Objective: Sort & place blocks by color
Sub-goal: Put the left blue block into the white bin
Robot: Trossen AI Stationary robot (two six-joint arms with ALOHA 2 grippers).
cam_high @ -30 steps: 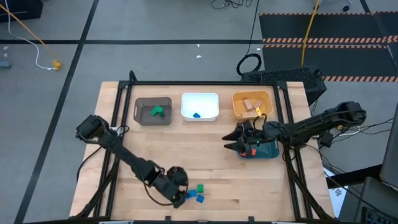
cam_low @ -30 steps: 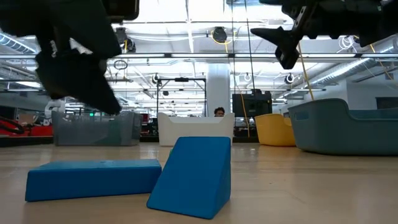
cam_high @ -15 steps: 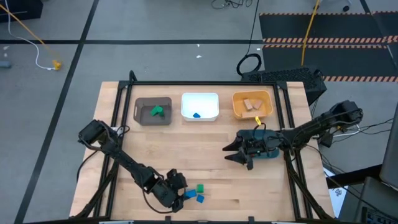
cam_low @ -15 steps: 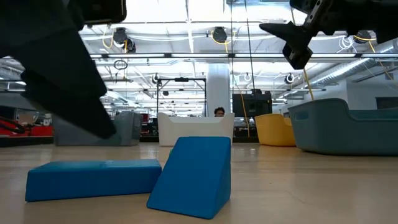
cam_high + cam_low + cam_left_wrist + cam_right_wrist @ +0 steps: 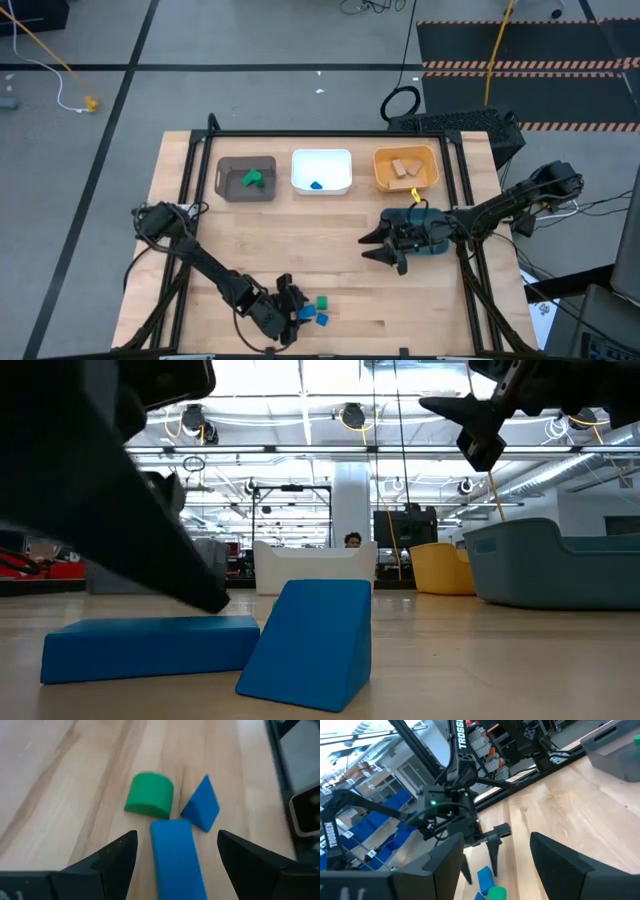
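We see a large robotics lab or industrial hall: ceiling pipes and lights (image 5: 350, 415) overhead, a grey taped floor (image 5: 120, 90), blue storage bins (image 5: 367, 832), and a framed wooden table (image 5: 340, 260).

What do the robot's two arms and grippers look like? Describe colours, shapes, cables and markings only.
Both arms are dark, slender and jointed. The left gripper and right gripper each end in two black tapering fingers. Seen in the right wrist view, the left arm bears white TROSSEN lettering, thin black cables and a small green light.
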